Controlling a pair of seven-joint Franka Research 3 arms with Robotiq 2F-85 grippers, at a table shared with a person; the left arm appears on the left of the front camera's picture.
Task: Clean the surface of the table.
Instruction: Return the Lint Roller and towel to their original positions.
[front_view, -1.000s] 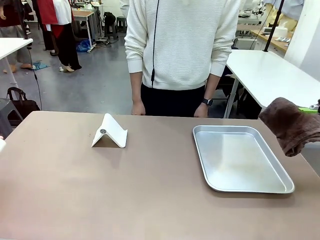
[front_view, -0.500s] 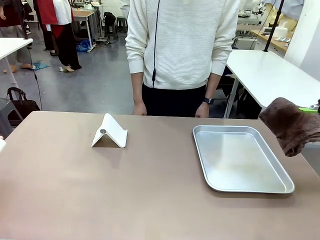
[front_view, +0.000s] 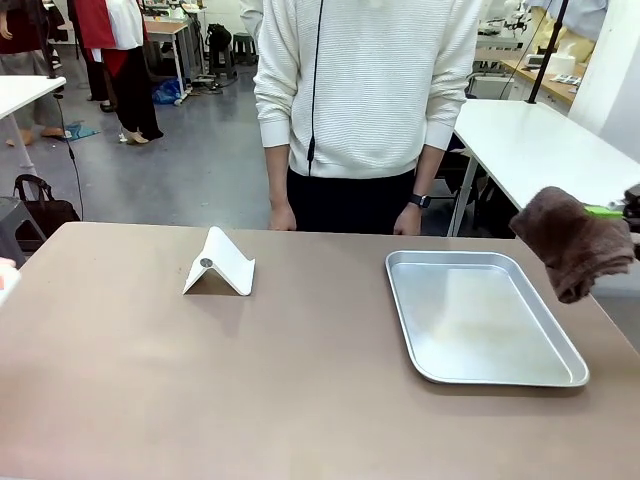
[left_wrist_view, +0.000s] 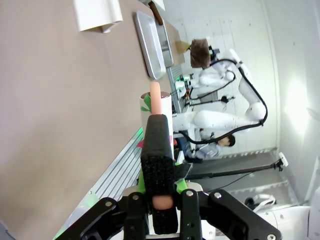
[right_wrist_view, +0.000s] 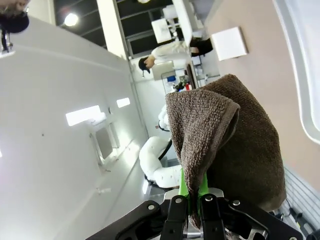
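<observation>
Right wrist view shows you the right gripper (right_wrist_view: 192, 212) clenched on a brown towel (right_wrist_view: 225, 145), the table (right_wrist_view: 250, 65) lying beyond it. Your left gripper (left_wrist_view: 160, 150) pinches a slim peach-coloured stick (left_wrist_view: 155, 102), table (left_wrist_view: 60, 115) alongside.

You will see the brown towel (front_view: 577, 240) has lifted slightly at the counter's (front_view: 200, 380) right edge and shifted a little toward the tray side, its hanging end now higher than a second ago. The right gripper's fingers (right_wrist_view: 192, 202) remain clamped on it. The person (front_view: 365, 90) at the far edge has drifted slightly right.
</observation>
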